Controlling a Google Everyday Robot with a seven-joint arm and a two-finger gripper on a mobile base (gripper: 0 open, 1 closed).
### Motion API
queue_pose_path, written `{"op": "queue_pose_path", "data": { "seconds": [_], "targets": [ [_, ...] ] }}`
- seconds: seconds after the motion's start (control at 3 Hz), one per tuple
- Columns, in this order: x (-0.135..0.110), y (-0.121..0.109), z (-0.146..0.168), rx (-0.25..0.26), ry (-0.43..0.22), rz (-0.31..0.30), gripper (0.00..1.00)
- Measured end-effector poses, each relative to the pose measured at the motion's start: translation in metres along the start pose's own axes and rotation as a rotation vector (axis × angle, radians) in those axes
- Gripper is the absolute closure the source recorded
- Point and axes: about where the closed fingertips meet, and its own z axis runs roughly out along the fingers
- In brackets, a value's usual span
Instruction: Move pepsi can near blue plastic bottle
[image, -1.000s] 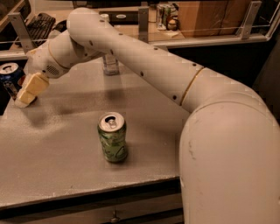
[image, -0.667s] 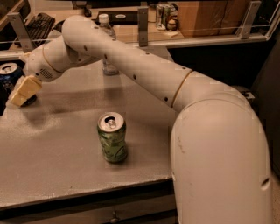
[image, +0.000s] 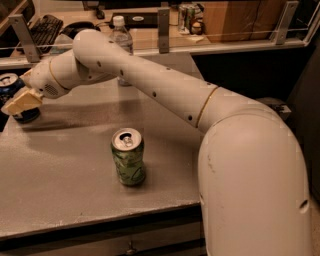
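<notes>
The pepsi can (image: 11, 87), dark blue with a silver top, stands at the far left edge of the grey table (image: 65, 165). My gripper (image: 21, 102) is right in front of it, its tan finger across the can's lower half. The blue plastic bottle (image: 121, 39), clear with a white cap, stands at the back of the table, partly hidden behind my arm. The can and the bottle are far apart.
A green can (image: 128, 157) stands upright in the table's front middle. My white arm (image: 165, 90) reaches across the table from the right. Behind the table is a railing (image: 162, 25), with a keyboard (image: 42, 27) and boxes beyond it.
The gripper has moved left and slightly down toward the pepsi can, and the arm has stretched further over the table. The cans and bottle have not moved.
</notes>
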Motion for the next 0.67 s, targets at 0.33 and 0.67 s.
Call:
{"op": "queue_pose_path", "data": {
  "seconds": [0.33,0.67],
  "targets": [
    [0.000,-0.007,-0.016,0.041,-0.017,0.007,0.63],
    [-0.007,-0.009,-0.054,0.096,-0.015,-0.008,0.87]
  ]
}}
